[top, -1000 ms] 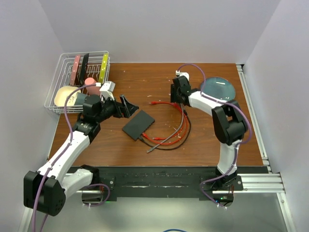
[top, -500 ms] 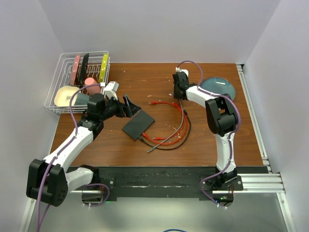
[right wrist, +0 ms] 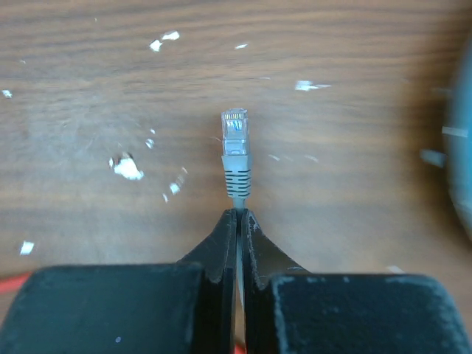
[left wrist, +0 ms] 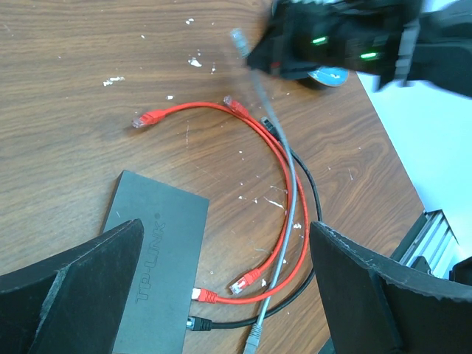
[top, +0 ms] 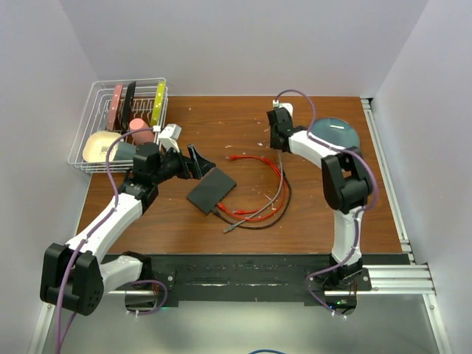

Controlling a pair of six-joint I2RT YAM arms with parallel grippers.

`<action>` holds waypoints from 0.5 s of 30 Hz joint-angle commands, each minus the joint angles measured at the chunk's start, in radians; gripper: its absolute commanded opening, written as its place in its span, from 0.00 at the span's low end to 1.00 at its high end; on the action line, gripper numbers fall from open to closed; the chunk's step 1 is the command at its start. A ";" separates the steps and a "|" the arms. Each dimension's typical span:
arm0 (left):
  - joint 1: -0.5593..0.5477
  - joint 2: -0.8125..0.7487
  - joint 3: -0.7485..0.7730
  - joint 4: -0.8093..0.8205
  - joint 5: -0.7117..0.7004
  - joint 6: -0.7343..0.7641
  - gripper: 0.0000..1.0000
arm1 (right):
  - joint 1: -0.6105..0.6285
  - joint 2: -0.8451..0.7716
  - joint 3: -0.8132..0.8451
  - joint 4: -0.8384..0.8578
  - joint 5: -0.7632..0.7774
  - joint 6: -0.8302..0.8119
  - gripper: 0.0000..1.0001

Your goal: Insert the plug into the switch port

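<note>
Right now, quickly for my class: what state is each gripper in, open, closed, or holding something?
Left gripper: open, holding nothing.
Right gripper: closed on the thin grey cable just behind its clear plug.

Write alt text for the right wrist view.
The right gripper is shut on a grey cable just behind its plug, which points away over a brown wooden table flecked with white. A blurred blue-grey plate edges in at right.
</note>
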 commanded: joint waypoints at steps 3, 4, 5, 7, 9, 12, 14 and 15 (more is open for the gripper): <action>-0.002 -0.035 0.006 0.025 0.011 -0.003 1.00 | -0.003 -0.311 -0.035 0.058 0.149 -0.034 0.00; -0.002 -0.041 0.011 0.022 0.008 -0.001 1.00 | -0.003 -0.374 -0.038 0.058 0.163 -0.039 0.00; -0.002 -0.044 0.012 0.016 0.008 0.000 1.00 | -0.005 -0.403 -0.040 0.060 0.191 -0.046 0.00; -0.002 -0.051 0.018 0.010 0.005 0.003 1.00 | -0.005 -0.497 -0.038 0.054 0.217 -0.057 0.00; -0.002 -0.055 0.021 -0.001 0.004 0.006 1.00 | -0.003 -0.569 -0.037 0.052 0.275 -0.076 0.00; -0.002 -0.069 0.023 -0.004 0.004 0.006 1.00 | -0.005 -0.709 -0.038 0.075 0.312 -0.112 0.00; -0.002 -0.072 0.028 -0.005 0.002 0.005 1.00 | -0.005 -0.791 -0.023 0.084 0.307 -0.138 0.00; -0.002 -0.072 0.028 -0.005 0.004 0.005 1.00 | -0.003 -0.813 -0.014 0.081 0.279 -0.146 0.00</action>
